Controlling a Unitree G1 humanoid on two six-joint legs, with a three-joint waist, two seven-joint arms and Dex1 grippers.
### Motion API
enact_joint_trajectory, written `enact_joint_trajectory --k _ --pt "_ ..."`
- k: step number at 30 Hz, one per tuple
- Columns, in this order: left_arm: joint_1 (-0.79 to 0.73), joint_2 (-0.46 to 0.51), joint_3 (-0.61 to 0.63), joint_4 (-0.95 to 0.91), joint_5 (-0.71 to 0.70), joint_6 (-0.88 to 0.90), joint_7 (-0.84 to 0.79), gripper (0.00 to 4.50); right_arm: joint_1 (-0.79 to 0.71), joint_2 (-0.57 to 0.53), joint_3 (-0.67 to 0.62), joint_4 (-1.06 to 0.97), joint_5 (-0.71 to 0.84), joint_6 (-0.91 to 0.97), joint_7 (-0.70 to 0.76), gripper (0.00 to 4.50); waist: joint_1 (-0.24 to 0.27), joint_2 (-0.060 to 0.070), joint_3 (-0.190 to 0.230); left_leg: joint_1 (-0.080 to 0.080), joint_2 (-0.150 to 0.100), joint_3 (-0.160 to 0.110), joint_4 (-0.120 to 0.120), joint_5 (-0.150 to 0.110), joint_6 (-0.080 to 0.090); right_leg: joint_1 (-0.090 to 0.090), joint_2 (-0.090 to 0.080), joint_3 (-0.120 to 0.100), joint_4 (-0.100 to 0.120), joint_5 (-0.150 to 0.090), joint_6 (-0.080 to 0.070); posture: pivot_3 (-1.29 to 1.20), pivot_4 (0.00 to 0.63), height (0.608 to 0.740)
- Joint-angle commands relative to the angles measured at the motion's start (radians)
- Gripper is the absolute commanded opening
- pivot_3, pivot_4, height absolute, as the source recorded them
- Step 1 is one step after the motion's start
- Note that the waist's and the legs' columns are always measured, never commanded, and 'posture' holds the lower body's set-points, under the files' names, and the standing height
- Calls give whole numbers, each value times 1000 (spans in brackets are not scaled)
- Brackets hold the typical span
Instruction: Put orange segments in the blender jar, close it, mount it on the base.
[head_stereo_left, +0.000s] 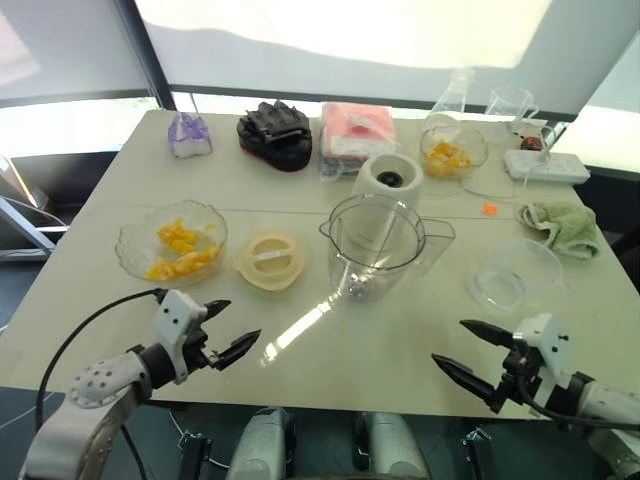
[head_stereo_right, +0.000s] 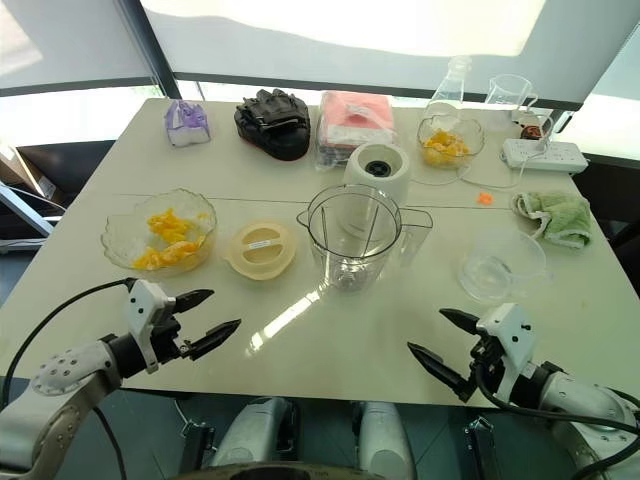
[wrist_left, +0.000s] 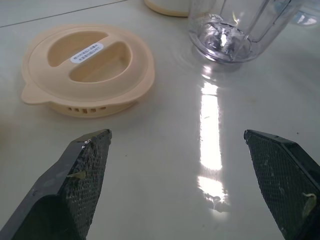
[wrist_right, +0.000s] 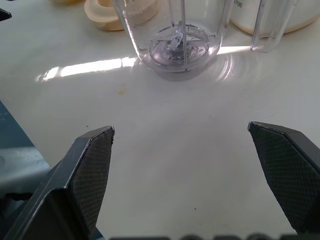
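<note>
The clear blender jar (head_stereo_left: 375, 245) stands upright and empty at the table's middle, its bladed bottom (wrist_right: 179, 47) showing. Just behind it sits the cream-white base (head_stereo_left: 389, 180) with a dark socket on top. Orange segments (head_stereo_left: 178, 250) lie in a scalloped glass bowl (head_stereo_left: 135, 240) at the left; more fill a small glass bowl (head_stereo_left: 449, 155) at the back. The flat cream lid (head_stereo_left: 269, 259) lies between the left bowl and the jar. My left gripper (head_stereo_left: 226, 329) hovers open near the front edge, short of the lid. My right gripper (head_stereo_left: 468, 353) is open at the front right, empty.
An empty clear bowl (head_stereo_left: 515, 276) sits right of the jar, a green cloth (head_stereo_left: 562, 226) and a white power strip (head_stereo_left: 547, 166) beyond it. Along the back stand a black glove (head_stereo_left: 275, 132), a pink packet (head_stereo_left: 355, 130), a purple item (head_stereo_left: 188, 135), a flask and a beaker (head_stereo_left: 510, 103).
</note>
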Motion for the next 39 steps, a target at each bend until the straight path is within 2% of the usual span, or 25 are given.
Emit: enact_joint_trajectory --k 1,4,14,30,34,36,39 --pt "21 -6 14 -42 -2 -5 14 4409 -8 3 -3 -26 7 -4 -4 4500 1 0 0 0 0 0 0 0 0 0 0 0 0 0 0 0 150 740" --pt "23 -6 8 -44 1 -5 15 4409 -13 2 1 -22 7 -5 -5 4500 1 0 0 0 0 0 0 0 0 0 0 0 0 -2 4 0 150 740" --pt "21 -7 24 -44 -15 3 24 4409 -18 11 22 -28 4 -4 -19 4500 1 0 0 0 0 0 0 0 0 0 0 0 0 0 0 0 150 740" --pt "2 -7 28 -63 -18 11 38 4409 -34 6 19 -47 19 16 -30 4500 1 0 0 0 0 0 0 0 0 0 0 0 0 -2 4 0 150 740" --pt "-60 28 36 -51 -19 23 20 4409 -65 -42 -12 -122 90 94 -25 4500 1 0 0 0 0 0 0 0 0 0 0 0 0 -2 4 0 150 740" --pt "-138 62 64 -14 -34 42 6 4409 -105 -90 -74 -178 192 169 -40 4500 1 1 1 1 0 0 0 0 0 0 0 0 0 -2 4 0 150 740" --pt "-292 117 112 87 -56 73 -2 4409 -200 -177 -199 -239 425 284 -118 4500 2 1 1 1 0 -1 1 0 0 1 1 -1 1 -2 3 0 150 740"
